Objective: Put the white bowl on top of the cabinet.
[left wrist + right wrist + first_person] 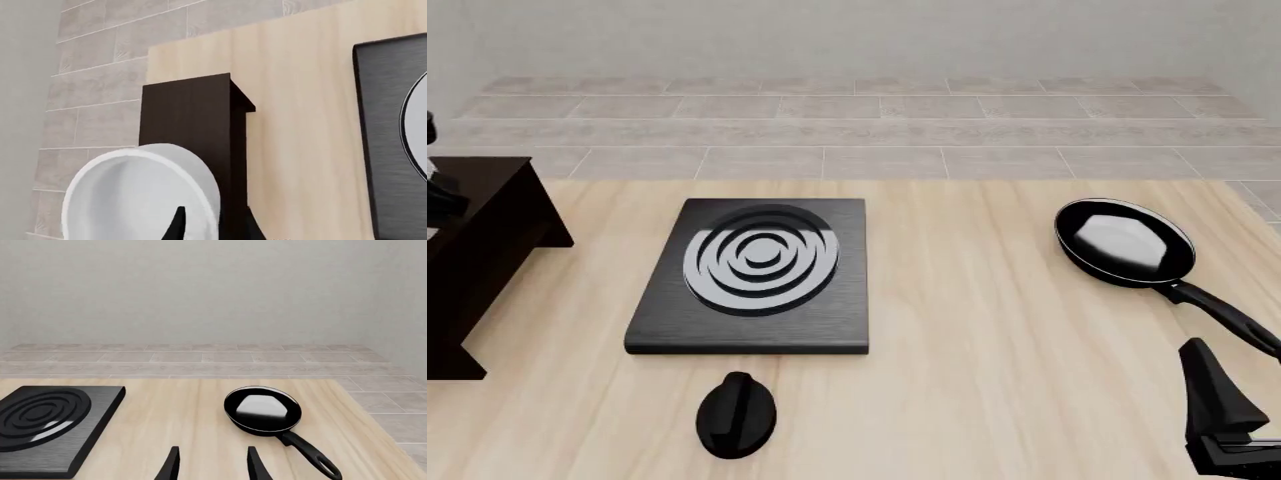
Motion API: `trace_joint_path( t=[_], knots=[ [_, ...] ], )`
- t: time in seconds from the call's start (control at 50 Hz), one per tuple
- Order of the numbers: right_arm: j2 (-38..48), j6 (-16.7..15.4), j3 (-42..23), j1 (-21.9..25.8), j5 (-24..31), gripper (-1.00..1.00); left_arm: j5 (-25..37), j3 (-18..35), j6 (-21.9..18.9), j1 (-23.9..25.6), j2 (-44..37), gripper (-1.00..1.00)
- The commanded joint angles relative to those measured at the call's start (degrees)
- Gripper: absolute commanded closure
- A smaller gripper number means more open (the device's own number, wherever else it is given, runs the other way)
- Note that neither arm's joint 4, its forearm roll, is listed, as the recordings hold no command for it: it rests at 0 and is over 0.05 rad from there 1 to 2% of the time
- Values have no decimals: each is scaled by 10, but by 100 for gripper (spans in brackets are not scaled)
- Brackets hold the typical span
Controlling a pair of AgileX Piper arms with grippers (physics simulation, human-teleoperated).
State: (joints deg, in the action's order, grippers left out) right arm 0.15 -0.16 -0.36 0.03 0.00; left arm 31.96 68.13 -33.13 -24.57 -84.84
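A: What's the left gripper (213,227) doing?
B: Its fingers are parted around the white bowl's rim, lower left of the wrist frame, on the dark cabinet (193,130).
A: Next step?
B: Probably lift away from the bowl. The right gripper (212,464) idles, parted and empty, beside the frying pan (263,410).
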Motion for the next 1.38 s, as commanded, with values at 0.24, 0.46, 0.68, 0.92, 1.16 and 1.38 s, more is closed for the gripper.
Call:
trace_joint_path(
  t=[0.24,0.46,0.68,0.92,1.16,1.38],
  knots=[
    [0,0,0,0,0,-100,15,23,4,-10,-2,-100],
    [0,0,0,0,0,-100,45,60,30,17,25,-100],
    [0,0,0,0,0,-100,56,73,27,31,47,-100],
    [0,0,0,0,0,-100,71,74,54,60,125,-100],
    [0,0,0,0,0,-100,22,-16,61,75,254,-100],
    [0,0,0,0,0,-100,1,-69,108,126,374,-100]
  ],
)
